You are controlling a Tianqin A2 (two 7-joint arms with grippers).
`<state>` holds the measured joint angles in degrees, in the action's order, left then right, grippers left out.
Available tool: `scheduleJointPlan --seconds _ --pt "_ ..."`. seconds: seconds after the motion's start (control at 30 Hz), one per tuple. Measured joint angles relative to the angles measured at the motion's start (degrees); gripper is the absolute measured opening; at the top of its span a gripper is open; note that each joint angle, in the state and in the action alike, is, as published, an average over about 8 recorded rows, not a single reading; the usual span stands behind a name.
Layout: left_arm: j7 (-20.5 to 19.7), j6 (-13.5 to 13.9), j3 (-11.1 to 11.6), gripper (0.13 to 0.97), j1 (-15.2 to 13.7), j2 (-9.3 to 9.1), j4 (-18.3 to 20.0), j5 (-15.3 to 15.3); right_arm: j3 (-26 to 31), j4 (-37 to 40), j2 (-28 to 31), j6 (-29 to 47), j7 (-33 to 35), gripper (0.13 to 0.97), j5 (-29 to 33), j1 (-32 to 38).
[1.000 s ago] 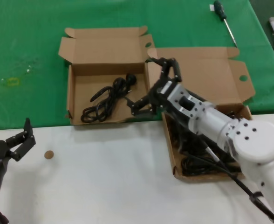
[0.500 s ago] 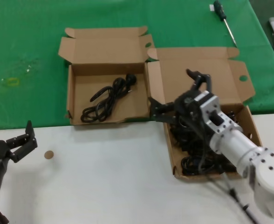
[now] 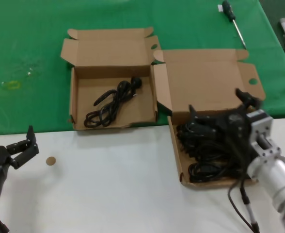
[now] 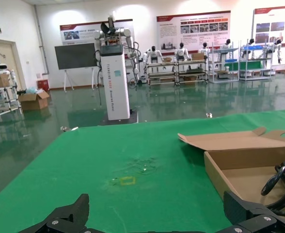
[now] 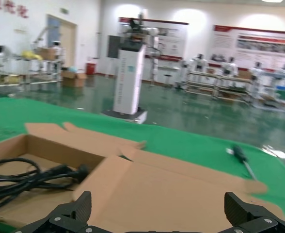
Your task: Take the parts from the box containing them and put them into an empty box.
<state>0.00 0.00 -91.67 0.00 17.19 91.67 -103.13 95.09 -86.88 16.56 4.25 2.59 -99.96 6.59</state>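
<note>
The wider box (image 3: 175, 155) at the right holds a pile of black cord bundles (image 3: 210, 150); its lid (image 3: 205, 77) lies open behind. The narrower box (image 3: 73, 97) at the left holds one cord bundle (image 3: 111, 104). My right gripper (image 3: 215, 99) is open and empty, hovering over the far end of the wider box, above the pile. In the right wrist view my right gripper (image 5: 157, 204) faces the lid (image 5: 171, 194), with the lone bundle (image 5: 21, 179) off to one side. My left gripper (image 3: 28, 143) is open and empty, parked at the near left; the left wrist view shows it (image 4: 156, 204) over green cloth.
A black-handled screwdriver (image 3: 232, 19) lies on the green cloth at the far right. A small brown disc (image 3: 50, 160) sits on the white table near my left gripper. The narrower box's lid (image 3: 108, 46) lies open behind it.
My right gripper has swung right and toward me, from the narrower box's right edge to over the wider box, open and empty throughout. The left arm has barely moved.
</note>
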Motion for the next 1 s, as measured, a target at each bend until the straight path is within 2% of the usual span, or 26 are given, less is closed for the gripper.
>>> scheduleJointPlan --seconds 0.27,1.0 --pt "0.0 0.0 0.0 0.966 0.0 0.0 0.0 0.0 -2.22 -3.11 0.41 -2.76 -1.68 0.966 -2.06 -4.27" --pt "0.0 0.0 0.0 0.966 0.0 0.0 0.0 0.0 -2.33 -3.27 0.43 -2.9 -1.76 0.966 -2.16 -4.48"
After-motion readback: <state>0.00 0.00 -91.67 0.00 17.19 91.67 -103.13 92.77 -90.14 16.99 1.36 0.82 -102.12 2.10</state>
